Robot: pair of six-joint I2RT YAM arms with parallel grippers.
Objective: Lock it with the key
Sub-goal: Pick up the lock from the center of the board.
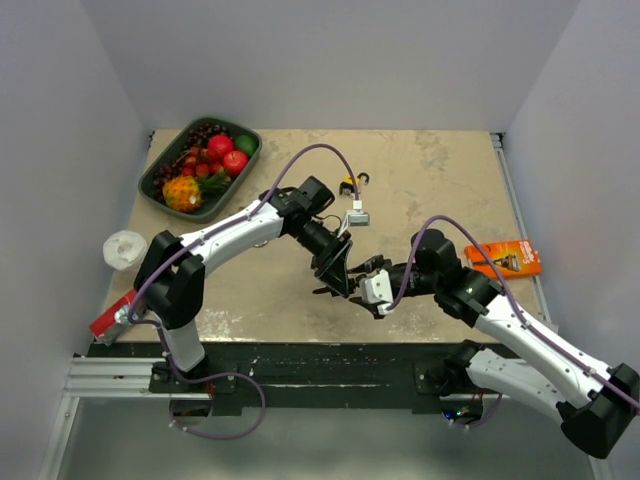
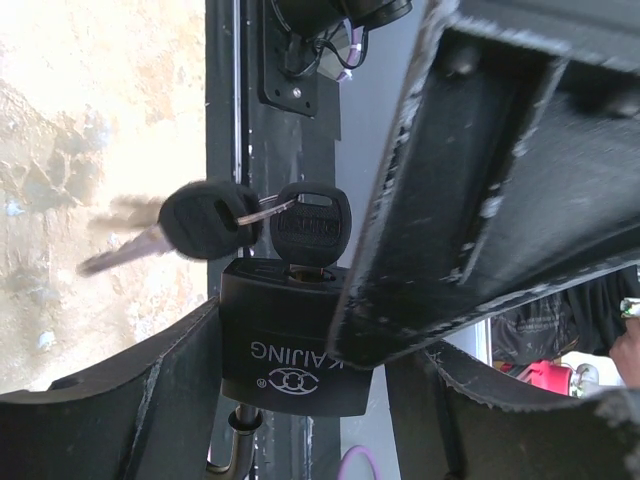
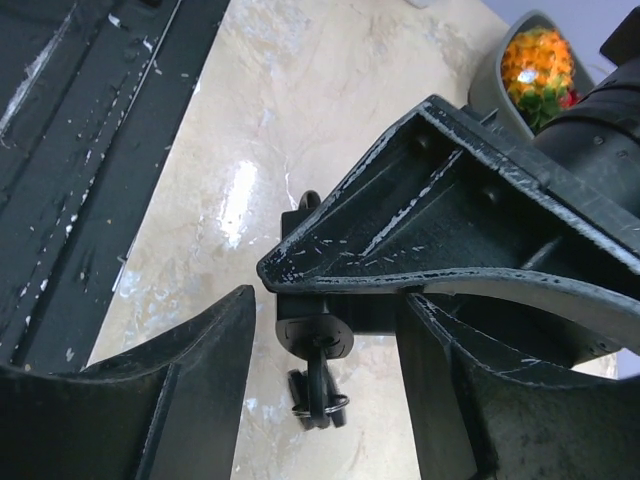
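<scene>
Gripping black KAIJING padlock (image 2: 285, 350), key (image 2: 312, 225) inserted, with left pincer (image 1: 335, 278). Straddling key head with right pincer (image 3: 325, 310), jaws parted.

A dark tray (image 1: 148, 187) of fruit (image 1: 206, 165) sits at the table's (image 1: 430, 190) far left corner. A white roll (image 1: 124, 248) and a red block (image 1: 108, 321) lie by the left edge, and an orange packet (image 1: 503, 258) lies at the right. A small yellow-and-black item (image 1: 349, 183) lies mid-table.

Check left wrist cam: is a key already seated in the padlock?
Yes: a black-headed key sits in the keyway of the KAIJING padlock, with a second key dangling from its ring.
</scene>
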